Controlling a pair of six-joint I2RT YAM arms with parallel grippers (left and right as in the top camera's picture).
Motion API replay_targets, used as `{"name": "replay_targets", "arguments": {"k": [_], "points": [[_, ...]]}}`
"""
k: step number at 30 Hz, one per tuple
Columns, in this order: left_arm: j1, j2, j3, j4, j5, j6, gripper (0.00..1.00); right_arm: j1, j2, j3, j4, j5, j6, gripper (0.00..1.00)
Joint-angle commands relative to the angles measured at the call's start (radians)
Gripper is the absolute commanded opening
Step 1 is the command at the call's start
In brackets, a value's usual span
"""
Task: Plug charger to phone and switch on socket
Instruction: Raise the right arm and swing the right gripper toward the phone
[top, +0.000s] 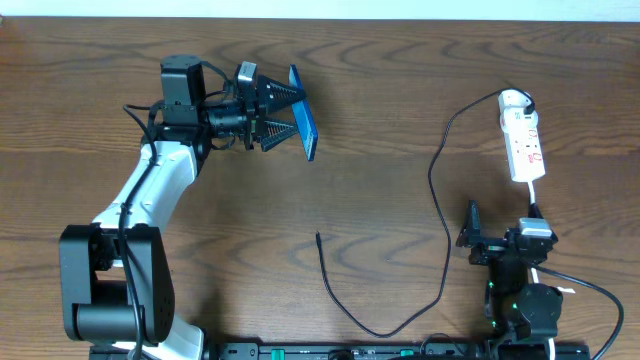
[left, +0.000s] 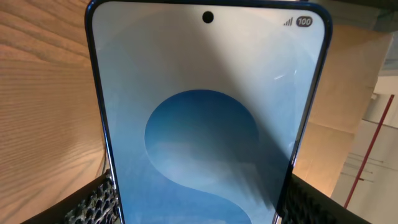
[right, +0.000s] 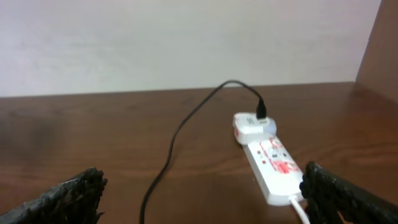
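Left gripper (top: 285, 116) clamps phone (top: 304, 115); right gripper (right: 205, 196) open, empty, socket (right: 270, 160) just ahead. Charger (top: 445, 250) tip loose, not in phone; plugging and switching left.

You are at a robotics test bench: left arm (top: 150, 190) and right arm (top: 527, 290) mounted at the wood-grain table's (top: 380, 120) near edge, plain pale wall (right: 186, 43) behind that table.

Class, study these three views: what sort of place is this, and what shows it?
Probably a robotics lab bench: a left arm and a right arm at a wooden table, one holding a phone, with a charger cable and power strip laid out.
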Motion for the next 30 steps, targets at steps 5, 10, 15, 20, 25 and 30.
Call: {"name": "replay_targets", "arguments": {"k": [5, 10, 15, 20, 25, 30], "points": [[0.005, -0.028, 0.034, 0.01, -0.039, 0.024, 0.07, 0.006, -0.006, 0.002, 0.101, -0.186, 0.039, 0.99], [0.005, -0.028, 0.034, 0.01, -0.056, 0.023, 0.07, 0.006, 0.003, 0.075, 0.071, -0.206, 0.038, 0.99], [0.005, -0.028, 0.034, 0.01, -0.063, 0.021, 0.07, 0.006, 0.074, 0.232, -0.063, -0.207, 0.014, 0.99], [0.005, -0.028, 0.034, 0.01, -0.092, 0.009, 0.07, 0.006, 0.247, 0.411, -0.165, -0.253, 0.001, 0.99], [0.005, -0.028, 0.034, 0.01, -0.118, -0.022, 0.07, 0.006, 0.486, 0.603, -0.22, -0.389, 0.001, 0.99], [0.005, -0.028, 0.034, 0.01, -0.146, -0.073, 0.08, 0.007, 0.715, 0.765, -0.276, -0.57, 0.003, 0.99]]}}
